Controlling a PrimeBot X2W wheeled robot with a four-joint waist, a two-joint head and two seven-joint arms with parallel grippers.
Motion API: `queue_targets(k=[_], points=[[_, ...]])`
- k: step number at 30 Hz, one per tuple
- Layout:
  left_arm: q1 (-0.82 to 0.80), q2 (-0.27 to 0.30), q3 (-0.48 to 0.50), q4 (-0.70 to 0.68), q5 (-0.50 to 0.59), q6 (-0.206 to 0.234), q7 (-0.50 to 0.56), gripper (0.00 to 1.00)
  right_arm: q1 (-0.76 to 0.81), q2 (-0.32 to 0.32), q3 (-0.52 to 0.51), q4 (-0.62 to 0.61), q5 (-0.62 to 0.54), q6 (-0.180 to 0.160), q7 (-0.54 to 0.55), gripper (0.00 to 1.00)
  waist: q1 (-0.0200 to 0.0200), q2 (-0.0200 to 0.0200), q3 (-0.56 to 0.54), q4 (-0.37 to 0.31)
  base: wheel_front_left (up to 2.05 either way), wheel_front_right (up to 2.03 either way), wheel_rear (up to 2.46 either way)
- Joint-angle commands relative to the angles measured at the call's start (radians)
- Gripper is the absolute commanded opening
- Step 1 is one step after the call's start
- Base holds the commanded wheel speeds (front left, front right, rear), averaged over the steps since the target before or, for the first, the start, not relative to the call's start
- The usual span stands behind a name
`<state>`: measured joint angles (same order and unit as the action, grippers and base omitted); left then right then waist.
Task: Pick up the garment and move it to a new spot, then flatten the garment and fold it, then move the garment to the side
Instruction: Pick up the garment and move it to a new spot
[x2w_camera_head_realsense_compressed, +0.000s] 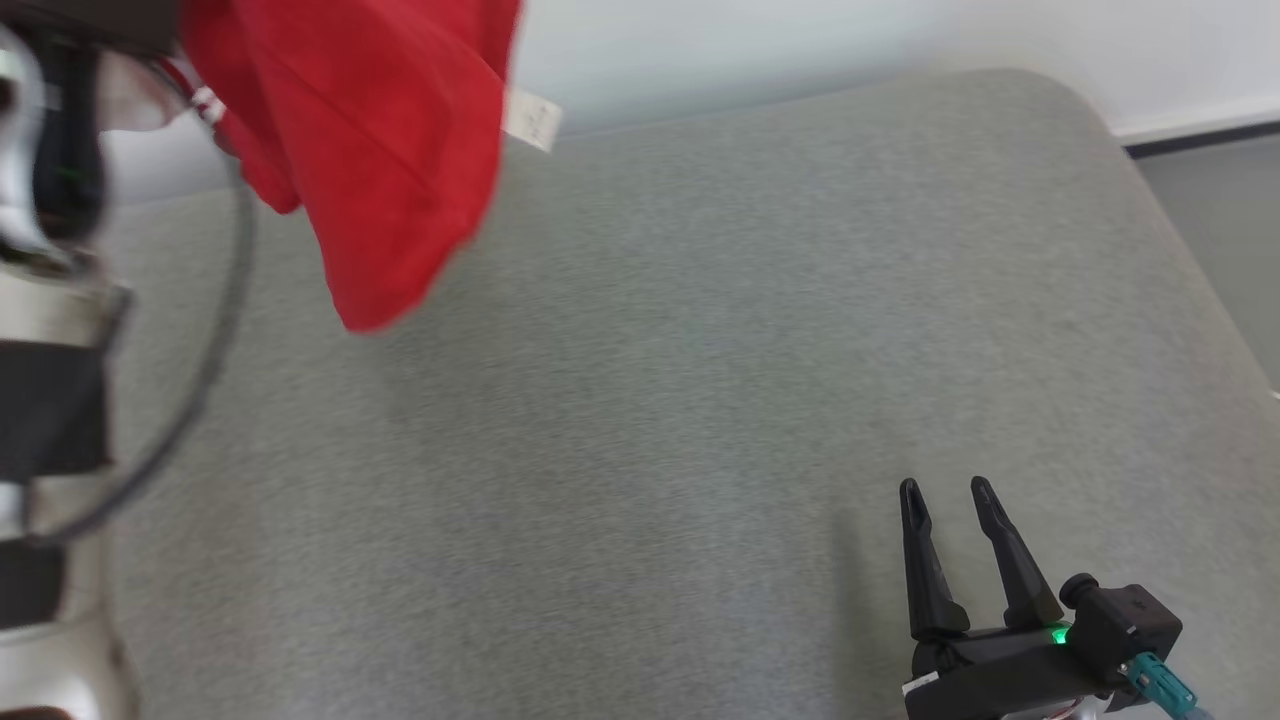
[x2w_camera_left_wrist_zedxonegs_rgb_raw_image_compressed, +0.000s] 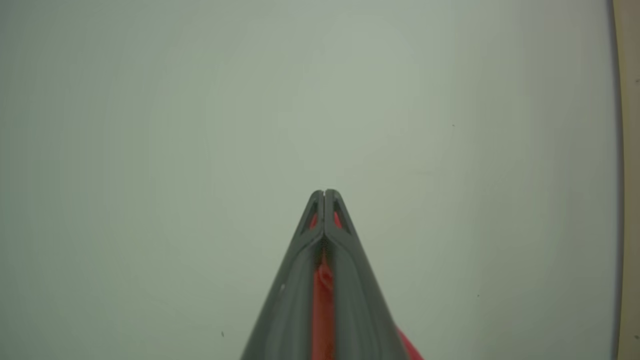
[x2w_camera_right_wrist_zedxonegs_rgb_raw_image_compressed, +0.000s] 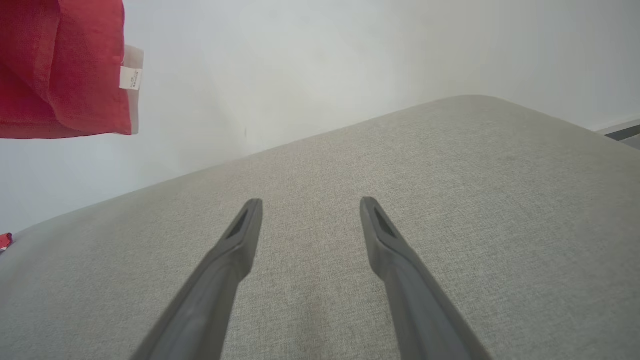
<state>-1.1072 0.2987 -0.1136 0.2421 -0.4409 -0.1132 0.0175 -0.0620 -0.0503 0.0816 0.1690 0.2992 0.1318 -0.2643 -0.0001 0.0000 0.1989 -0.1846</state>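
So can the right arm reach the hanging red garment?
Probably yes: the right gripper is open, only bare grey surface lies between them, and the garment hangs free from the shut left gripper.

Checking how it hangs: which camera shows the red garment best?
The head view: the red garment hangs, blurred, above the grey surface. Right wrist view: a sharp corner with label; left wrist view: a red strip in the shut left claw.
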Motion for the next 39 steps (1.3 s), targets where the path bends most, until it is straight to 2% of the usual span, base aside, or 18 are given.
queue_targets(k=[1, 8, 14, 24, 30, 31, 32, 36, 39], points=[[0.031, -0.025, -0.013, -0.023, -0.016, 0.008, 0.006, 0.0, 0.007, 0.0, -0.002, 0.0, 0.003, -0.002, -0.001, 1.0, 0.0001, 0.0, 0.003, -0.066, 0.0, 0.0, 0.0], [0.14, -0.101, -0.082, -0.073, -0.029, 0.012, 0.016, 0.0, 0.019, 0.0, -0.022, 0.005, 0.007, -0.002, -0.001, 1.0, 0.0001, 0.0, 0.005, -0.092, 0.0, 0.0, 0.0], [0.324, -0.145, -0.136, -0.06, -0.054, 0.009, -0.011, 0.0, 0.025, 0.0, -0.021, 0.007, 0.0, -0.002, -0.001, 1.0, 0.0001, 0.0, 0.0, -0.071, 0.0, 0.0, 0.0], [0.65, -0.175, -0.196, 0.078, -0.098, 0.002, -0.07, 0.0, 0.015, 0.0, -0.01, 0.005, -0.02, -0.002, -0.001, 1.0, 0.0001, 0.0, -0.006, -0.016, 0.0, 0.0, 0.0], [0.719, -0.202, -0.239, 0.138, -0.123, -0.005, -0.108, 0.0, 0.019, 0.0, -0.011, -0.001, -0.032, -0.002, -0.001, 1.0, 0.0001, 0.0, -0.016, 0.02, 0.0, 0.0, 0.0], [0.715, -0.204, -0.251, 0.137, -0.119, -0.008, -0.115, 0.55, 0.023, 0.0, -0.013, -0.003, -0.034, -0.002, -0.001, 1.0, 0.0001, 0.0, -0.02, 0.028, 0.0, 0.0, 0.0], [0.708, -0.204, -0.258, 0.129, -0.113, -0.009, -0.128, 1.0, 0.026, 0.0, -0.013, -0.004, -0.035, -0.002, -0.001, 1.0, 0.0001, 0.0, -0.025, 0.034, 0.0, 0.0, 0.0], [0.685, -0.195, -0.261, 0.055, -0.112, -0.01, -0.171, 1.0, 0.036, 0.0, -0.023, -0.005, -0.036, -0.002, -0.001, 1.0, 0.0001, 0.0, -0.041, 0.06, 0.0, 0.0, 0.0], [0.678, -0.163, -0.237, -0.008, -0.089, 0.006, -0.206, 1.0, 0.035, 0.0, -0.031, -0.013, -0.031, -0.002, -0.001, 1.0, 0.0001, 0.0, -0.052, 0.075, 0.0, 0.0, 0.0]])
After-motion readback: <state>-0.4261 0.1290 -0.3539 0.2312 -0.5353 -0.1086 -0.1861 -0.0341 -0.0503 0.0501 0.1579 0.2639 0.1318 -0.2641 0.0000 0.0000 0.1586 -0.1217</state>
